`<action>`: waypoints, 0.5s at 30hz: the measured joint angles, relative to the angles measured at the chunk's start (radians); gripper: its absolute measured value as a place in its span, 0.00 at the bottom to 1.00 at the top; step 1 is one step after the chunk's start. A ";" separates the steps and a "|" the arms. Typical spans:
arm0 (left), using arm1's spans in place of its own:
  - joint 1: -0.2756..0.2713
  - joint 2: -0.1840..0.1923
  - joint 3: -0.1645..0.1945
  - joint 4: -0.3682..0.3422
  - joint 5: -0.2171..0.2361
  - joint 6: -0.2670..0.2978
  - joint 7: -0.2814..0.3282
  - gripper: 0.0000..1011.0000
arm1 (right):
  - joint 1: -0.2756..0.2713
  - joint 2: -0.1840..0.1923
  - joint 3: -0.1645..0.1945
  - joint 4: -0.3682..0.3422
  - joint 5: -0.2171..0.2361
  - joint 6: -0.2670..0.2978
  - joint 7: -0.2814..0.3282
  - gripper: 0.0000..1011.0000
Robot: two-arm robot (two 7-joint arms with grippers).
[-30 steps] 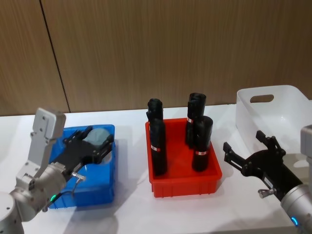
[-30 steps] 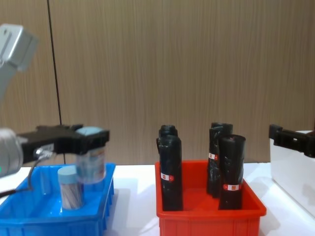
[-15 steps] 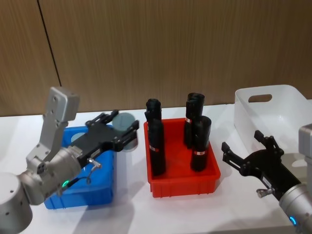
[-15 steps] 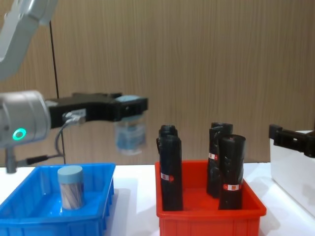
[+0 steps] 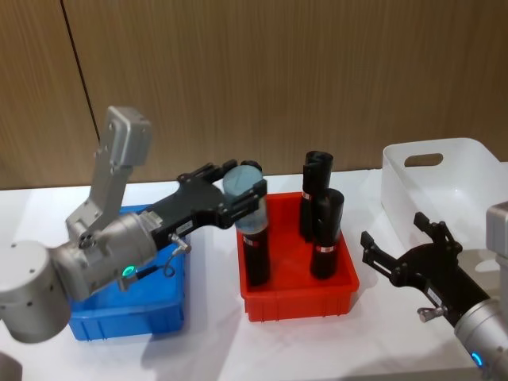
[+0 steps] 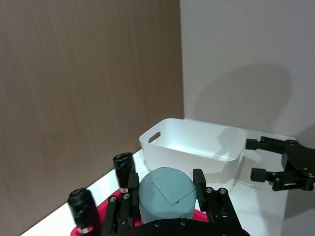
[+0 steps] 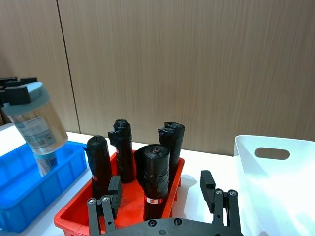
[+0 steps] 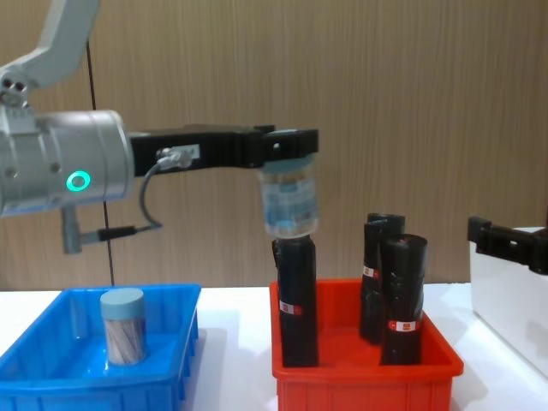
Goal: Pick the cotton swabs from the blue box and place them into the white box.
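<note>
The white box (image 5: 397, 190), at 3 o'clock on the table (image 5: 210, 349), looks empty, so no delivery seems done yet. The blue box (image 5: 135, 317), at 9 o'clock, holds one jar of cotton swabs (image 8: 123, 325) left to fetch. The left gripper (image 5: 242, 192), clamped on a second jar (image 8: 289, 201), carries it above the red bin (image 5: 302, 305); a second ago it hung over the blue box. The right gripper (image 5: 394, 230) waits spread and empty at 4 o'clock.

Left to right: blue box (image 5: 143, 311), roll bin (image 5: 302, 304), white box (image 5: 470, 170)
</note>
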 joint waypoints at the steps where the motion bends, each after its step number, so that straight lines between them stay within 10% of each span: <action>1: -0.006 -0.003 0.001 0.005 0.000 0.003 -0.008 0.66 | 0.000 0.000 0.000 0.000 0.000 0.000 0.000 0.99; 15: -0.117 -0.047 0.013 0.102 0.035 0.071 -0.123 0.66 | 0.000 0.000 0.000 0.000 0.000 0.000 0.000 0.99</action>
